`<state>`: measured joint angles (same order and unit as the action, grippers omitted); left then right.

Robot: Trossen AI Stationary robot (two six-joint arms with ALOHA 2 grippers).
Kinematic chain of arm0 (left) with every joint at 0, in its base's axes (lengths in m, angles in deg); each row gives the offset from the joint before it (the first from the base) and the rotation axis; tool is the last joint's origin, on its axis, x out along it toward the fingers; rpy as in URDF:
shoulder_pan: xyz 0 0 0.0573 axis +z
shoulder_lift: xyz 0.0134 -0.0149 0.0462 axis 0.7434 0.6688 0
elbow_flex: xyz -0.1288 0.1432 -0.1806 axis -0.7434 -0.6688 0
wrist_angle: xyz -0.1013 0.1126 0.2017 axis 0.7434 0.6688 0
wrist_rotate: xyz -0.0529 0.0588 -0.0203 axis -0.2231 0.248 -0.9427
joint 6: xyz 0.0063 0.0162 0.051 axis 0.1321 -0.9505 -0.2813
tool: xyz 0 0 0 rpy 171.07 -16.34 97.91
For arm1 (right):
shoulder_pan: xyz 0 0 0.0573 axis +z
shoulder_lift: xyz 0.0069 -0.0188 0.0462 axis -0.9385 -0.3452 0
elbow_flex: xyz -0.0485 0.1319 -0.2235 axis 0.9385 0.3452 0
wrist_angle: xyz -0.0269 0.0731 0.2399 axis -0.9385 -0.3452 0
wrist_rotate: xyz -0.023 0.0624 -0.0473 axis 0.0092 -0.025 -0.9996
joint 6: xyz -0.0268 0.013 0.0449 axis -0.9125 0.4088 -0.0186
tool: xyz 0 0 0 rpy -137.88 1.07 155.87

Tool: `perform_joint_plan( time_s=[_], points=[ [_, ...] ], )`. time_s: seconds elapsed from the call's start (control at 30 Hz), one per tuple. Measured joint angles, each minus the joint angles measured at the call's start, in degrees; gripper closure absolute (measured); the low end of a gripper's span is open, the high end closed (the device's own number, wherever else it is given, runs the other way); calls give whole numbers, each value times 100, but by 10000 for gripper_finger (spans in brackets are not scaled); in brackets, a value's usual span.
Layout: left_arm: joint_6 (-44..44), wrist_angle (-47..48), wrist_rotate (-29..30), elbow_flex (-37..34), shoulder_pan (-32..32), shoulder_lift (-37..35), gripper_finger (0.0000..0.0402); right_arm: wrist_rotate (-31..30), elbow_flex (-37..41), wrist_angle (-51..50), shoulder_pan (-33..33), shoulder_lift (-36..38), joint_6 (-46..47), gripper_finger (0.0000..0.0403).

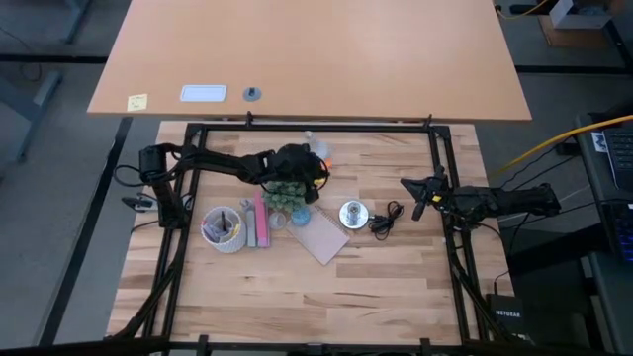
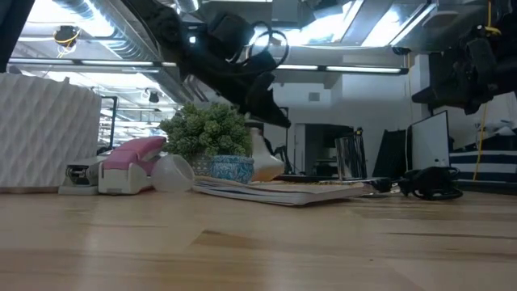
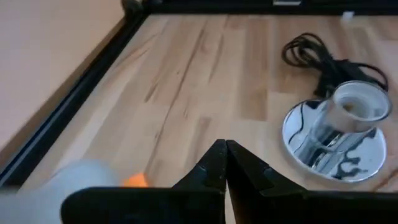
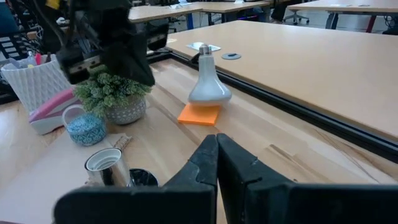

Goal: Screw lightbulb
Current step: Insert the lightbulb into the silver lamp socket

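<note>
The lightbulb [image 4: 208, 81] stands on its white globe, screw base up, on an orange sticky note [image 4: 200, 115] near the table's far edge [image 1: 315, 146]. In the left wrist view it is only a pale blur [image 3: 81, 177]. The shiny silver socket disc [image 1: 353, 213] with its black cord [image 1: 386, 220] sits mid-table [image 3: 339, 134]. My left gripper [image 3: 225, 155] is shut and hovers over the table just on the near side of the bulb [image 1: 315, 173], above the plant [image 2: 279, 117]. My right gripper [image 4: 216, 146] is shut and empty, waiting at the right [image 1: 419, 203].
A potted green plant [image 1: 287, 196], a small blue cup [image 1: 300, 215], a pink stapler [image 1: 260, 220] and a white holder with pens [image 1: 223, 229] crowd the left-centre. A pinkish-tan notebook [image 1: 321, 237] lies beside the socket. Black frame rails [image 1: 316, 127] border the table.
</note>
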<state>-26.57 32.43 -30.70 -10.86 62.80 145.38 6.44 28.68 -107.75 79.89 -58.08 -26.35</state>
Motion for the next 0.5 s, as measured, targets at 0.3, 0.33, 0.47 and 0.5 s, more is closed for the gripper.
perform_joint_plan(
  time_s=[0.3, 0.33, 0.47, 0.5],
  points=[
    [-216, -1880, 1236, 0, 141, -2, 402, 2, 0, -64, 0, 0, 2, 397],
    [-223, -2101, 1411, 0, 185, -2, 402, 2, 0, -66, 0, 1, 2, 397],
    [-224, -2539, 2232, 4, 457, -11, 402, 2, 0, -66, 0, 1, 2, 397],
    [-222, -2517, 2424, 4, 546, -11, 401, 2, 0, -66, 0, 0, 2, 397]
  ],
)
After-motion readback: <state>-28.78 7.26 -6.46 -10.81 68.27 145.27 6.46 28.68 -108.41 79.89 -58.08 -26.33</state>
